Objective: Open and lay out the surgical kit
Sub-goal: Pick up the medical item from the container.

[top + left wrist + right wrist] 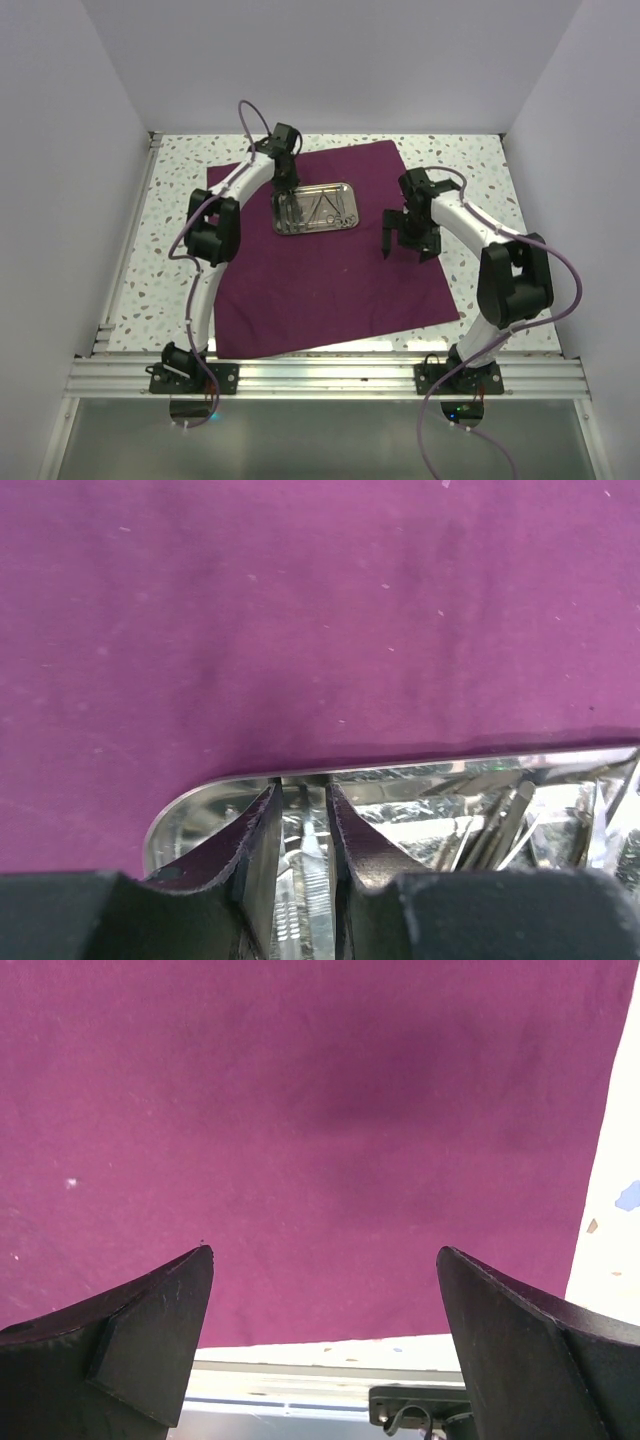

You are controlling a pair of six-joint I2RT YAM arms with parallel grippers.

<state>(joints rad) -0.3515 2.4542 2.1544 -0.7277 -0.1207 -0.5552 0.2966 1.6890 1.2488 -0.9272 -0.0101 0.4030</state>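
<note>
The plum cloth wrap (330, 280) lies flat on the bench (470, 170). On it sits the steel tray (316, 231), its instruments (315, 208) heaped inside, so laying out seems barely begun. The left gripper (303, 790) dips into the tray's left end, jaws nearly together around something silver; whether they grip it cannot be told. Right of the tray, the right gripper (402, 245) hovers with jaws wide apart and nothing in its way.
</note>
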